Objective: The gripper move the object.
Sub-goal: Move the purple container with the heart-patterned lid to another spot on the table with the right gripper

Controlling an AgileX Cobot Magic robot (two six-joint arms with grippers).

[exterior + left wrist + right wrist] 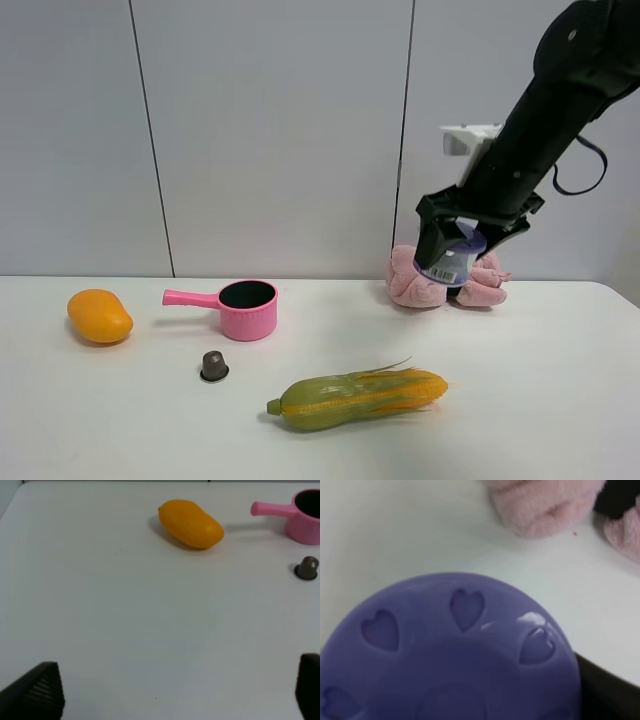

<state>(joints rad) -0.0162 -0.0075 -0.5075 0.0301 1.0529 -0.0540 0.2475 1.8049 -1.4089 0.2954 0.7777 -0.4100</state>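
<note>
The object, a small clear tub (450,266) with a lilac lid and a barcode label, hangs in the air in my right gripper (466,248), which is shut on it. It is held above the table at the back right, in front of a pink plush toy (478,290). The lower left and middle of the right wrist view are taken up by the lilac lid (450,655) with its heart-shaped dents. My left gripper (175,692) is open and empty over bare white table; only its two dark fingertips (40,692) show. It is out of the exterior high view.
On the white table (560,380) lie an orange mango (99,315) at the left, a pink pot (247,308) with its handle pointing left, a tiny grey-brown capsule (214,366) in front of it, and a corn cob (360,397) near the front middle.
</note>
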